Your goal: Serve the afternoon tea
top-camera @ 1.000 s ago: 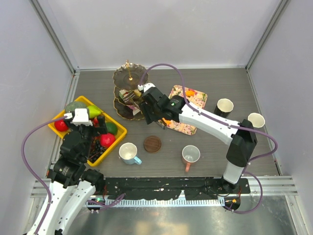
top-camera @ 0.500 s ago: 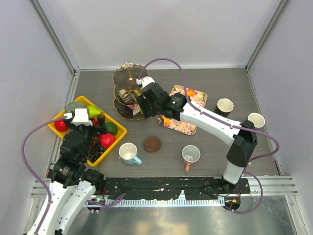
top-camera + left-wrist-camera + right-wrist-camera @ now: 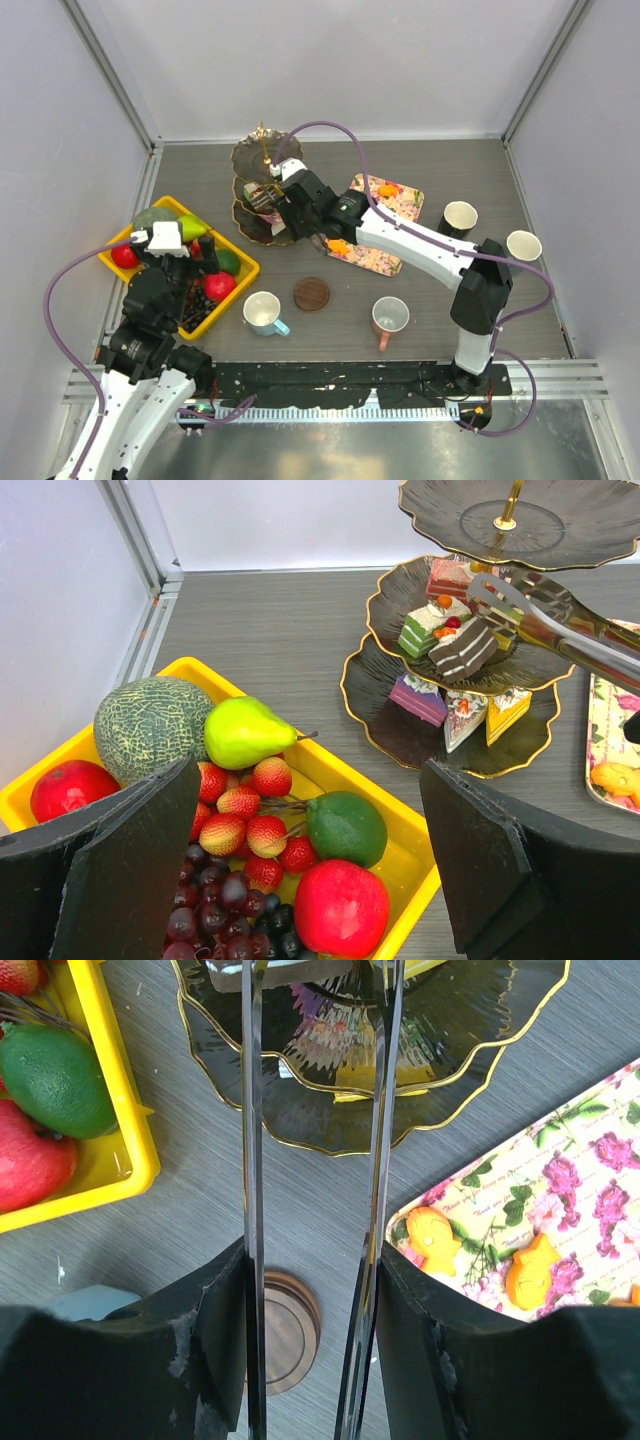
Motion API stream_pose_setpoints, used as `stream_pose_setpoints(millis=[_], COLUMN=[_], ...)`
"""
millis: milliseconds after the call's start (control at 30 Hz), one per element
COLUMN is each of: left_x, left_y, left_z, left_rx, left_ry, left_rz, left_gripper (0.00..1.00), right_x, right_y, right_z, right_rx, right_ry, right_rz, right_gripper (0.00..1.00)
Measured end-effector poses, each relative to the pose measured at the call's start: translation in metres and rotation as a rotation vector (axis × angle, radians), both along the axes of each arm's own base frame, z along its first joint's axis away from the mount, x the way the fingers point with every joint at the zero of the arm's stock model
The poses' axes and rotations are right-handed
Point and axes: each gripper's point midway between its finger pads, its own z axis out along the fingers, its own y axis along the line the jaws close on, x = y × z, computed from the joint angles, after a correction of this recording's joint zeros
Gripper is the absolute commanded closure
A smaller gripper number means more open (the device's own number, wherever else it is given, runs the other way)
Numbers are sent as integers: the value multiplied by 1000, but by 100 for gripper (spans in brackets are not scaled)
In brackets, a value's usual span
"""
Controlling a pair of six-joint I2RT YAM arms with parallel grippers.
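Tongs (image 3: 560, 630) in the right gripper (image 3: 312, 1255) point lengthwise at the stand (image 3: 400, 735) middle tier.

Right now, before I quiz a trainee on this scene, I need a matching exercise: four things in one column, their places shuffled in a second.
Things
1. orange pastries
2. purple cake slice
3. lime
4. tongs

Places
A. in the yellow crate
B. held in the right gripper
C. on the floral tray
D. on the bottom tier of the stand

Pairs: 1-C, 2-D, 3-A, 4-B
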Motion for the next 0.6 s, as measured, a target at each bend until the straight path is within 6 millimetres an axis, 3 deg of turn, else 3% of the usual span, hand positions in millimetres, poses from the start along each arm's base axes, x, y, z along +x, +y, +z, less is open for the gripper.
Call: stream_pose_setpoints(millis=[600], left_x=[0], left_y=[0], left_z=[0], left_rx=[0], left_ry=[0], left_rz=[0], left_gripper=[1], right_x=[7], right_y=[10], right_z=[-2], right_rx=[-22], right_ry=[-17], right_rz=[37], right_gripper=[49])
